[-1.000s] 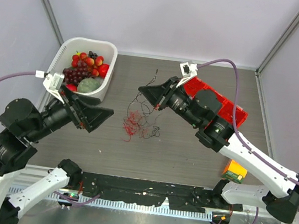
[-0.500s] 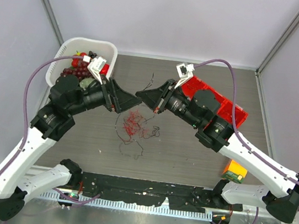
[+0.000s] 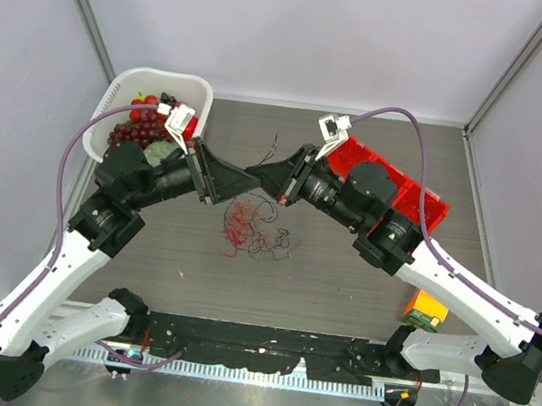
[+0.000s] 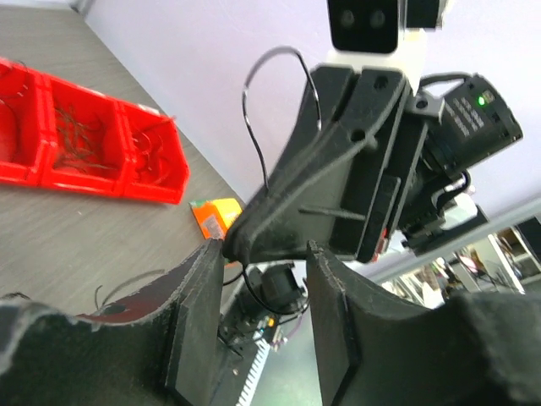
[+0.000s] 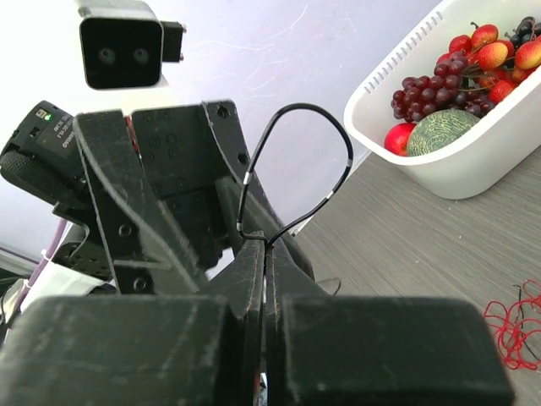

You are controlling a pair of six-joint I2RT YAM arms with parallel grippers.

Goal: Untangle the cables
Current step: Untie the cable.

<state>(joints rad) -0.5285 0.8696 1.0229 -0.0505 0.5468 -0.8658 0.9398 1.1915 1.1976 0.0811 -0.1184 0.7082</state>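
The cables lie as a small tangle of thin red and dark wires on the table, below both grippers. Some red strands show in the right wrist view. My right gripper is shut on a thin black wire, which loops up above its tips. My left gripper meets it tip to tip. Its jaws stand apart, either side of the right gripper's tips. A bit of black wire hangs in the gap, with no grip on it showing.
A white basket of fruit stands at the back left. A red divided bin sits behind the right arm. A small orange box lies at the right. A black rail runs along the near edge.
My left arm has swung in from the left to the right gripper's tips, and its jaws have narrowed. The tangle shifted slightly. The right arm has barely moved.
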